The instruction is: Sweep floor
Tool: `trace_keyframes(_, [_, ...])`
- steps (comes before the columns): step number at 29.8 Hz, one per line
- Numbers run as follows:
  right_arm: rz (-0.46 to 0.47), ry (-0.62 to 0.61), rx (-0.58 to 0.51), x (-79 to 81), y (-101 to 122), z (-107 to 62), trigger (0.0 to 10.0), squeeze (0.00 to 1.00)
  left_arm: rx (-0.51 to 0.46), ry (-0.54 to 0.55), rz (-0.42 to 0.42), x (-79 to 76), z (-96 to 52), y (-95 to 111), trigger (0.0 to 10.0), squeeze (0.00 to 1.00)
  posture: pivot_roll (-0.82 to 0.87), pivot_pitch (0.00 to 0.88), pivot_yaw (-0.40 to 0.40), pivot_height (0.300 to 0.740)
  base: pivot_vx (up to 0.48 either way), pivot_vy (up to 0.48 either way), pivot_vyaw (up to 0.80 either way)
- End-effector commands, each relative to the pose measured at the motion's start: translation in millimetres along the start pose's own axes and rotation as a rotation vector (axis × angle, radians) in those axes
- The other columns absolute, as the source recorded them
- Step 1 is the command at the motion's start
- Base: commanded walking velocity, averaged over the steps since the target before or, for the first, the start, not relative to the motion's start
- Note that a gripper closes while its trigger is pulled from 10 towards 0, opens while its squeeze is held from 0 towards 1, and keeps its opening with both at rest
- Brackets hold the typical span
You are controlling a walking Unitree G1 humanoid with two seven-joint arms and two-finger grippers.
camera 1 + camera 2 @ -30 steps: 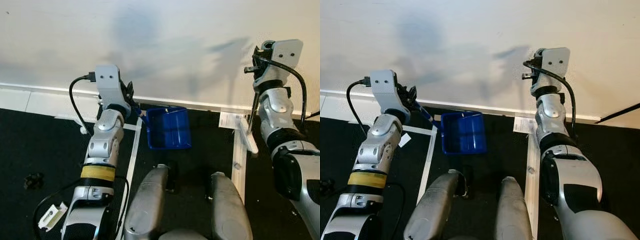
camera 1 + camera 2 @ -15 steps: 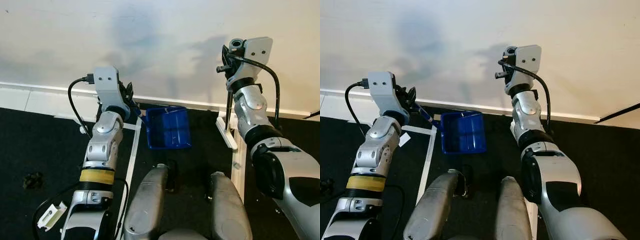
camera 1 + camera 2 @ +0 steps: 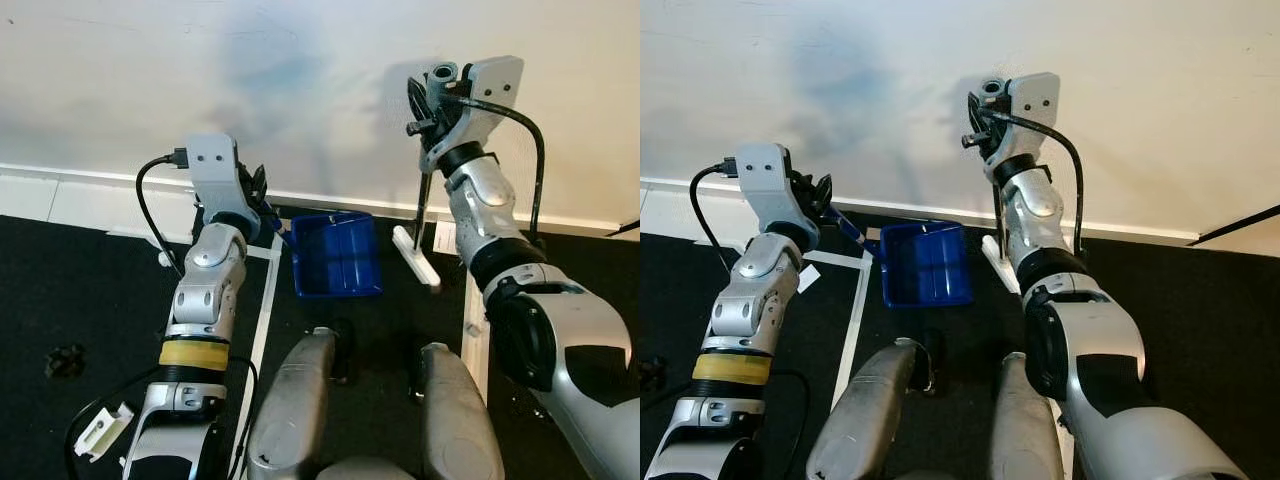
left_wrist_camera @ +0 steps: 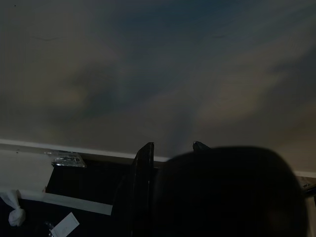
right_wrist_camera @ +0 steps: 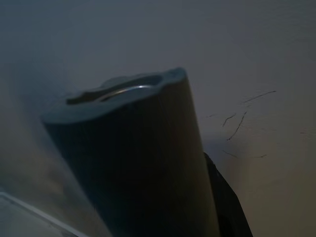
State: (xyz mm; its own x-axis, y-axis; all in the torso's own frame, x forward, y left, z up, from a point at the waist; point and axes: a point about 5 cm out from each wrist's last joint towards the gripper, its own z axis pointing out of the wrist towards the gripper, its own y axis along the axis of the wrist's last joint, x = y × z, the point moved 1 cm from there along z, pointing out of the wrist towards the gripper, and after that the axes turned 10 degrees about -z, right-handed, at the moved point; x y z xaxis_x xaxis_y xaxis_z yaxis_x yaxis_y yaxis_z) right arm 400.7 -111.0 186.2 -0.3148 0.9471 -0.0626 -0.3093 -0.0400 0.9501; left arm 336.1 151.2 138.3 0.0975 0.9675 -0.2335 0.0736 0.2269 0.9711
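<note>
Broom point(image 3: 420, 225) is hanging upright near the wall, my right gripper point(image 3: 432, 100) clenching its thick grey grip; the right wrist view is showing me the rounded grey handle end point(image 5: 133, 163). My left gripper point(image 3: 262, 200) is grasping the blue plastic dustpan point(image 3: 337, 255) on the black floor point(image 3: 60, 290).

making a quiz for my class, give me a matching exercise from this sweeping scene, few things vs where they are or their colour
Things:
1. dustpan
2. broom
3. left hand
4. wall

Descriptions:
A. white, behind everything
B. blue, on the black floor by the baseboard
C. held by the right hand, its white head just right of the dustpan
D. gripping the dustpan's handle

Pairs: 1-B, 2-C, 3-D, 4-A
</note>
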Motion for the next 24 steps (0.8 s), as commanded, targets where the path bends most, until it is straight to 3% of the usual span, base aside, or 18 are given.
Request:
trace_keyframes(1, [0.133,0.026,-0.018,17.8,-2,3.1,10.0,0.00,0.064,-0.053,-0.074,-11.1,-3.0,-17,10.0,0.00,0.16,0.377,0.137,0.740,0.000,0.000,0.00])
trace_keyframes(7, [0.283,0.097,-0.085,30.6,9,11.7,10.0,0.00,0.065,-0.052,-0.075,-10.9,-2.6,-17,10.0,0.00,0.15,0.373,0.135,0.740,0.000,0.000,0.00])
trace_keyframes(11, [0.306,0.127,-0.114,33.3,16,15.1,10.0,0.00,0.065,-0.052,-0.076,-11.1,-2.3,-17,10.0,0.00,0.15,0.371,0.135,0.740,0.000,0.000,0.00])
trace_keyframes(17, [0.201,0.171,-0.221,22.4,40,18.7,10.0,0.00,0.066,-0.051,-0.076,-11.1,-1.9,-19,10.0,0.00,0.13,0.357,0.127,0.740,0.000,0.000,0.00])
trace_keyframes(24, [0.098,0.176,-0.335,5.2,65,11.4,10.0,0.00,0.067,-0.051,-0.080,-12.1,1.2,-21,10.0,0.00,0.10,0.341,0.120,0.740,0.000,0.000,0.00])
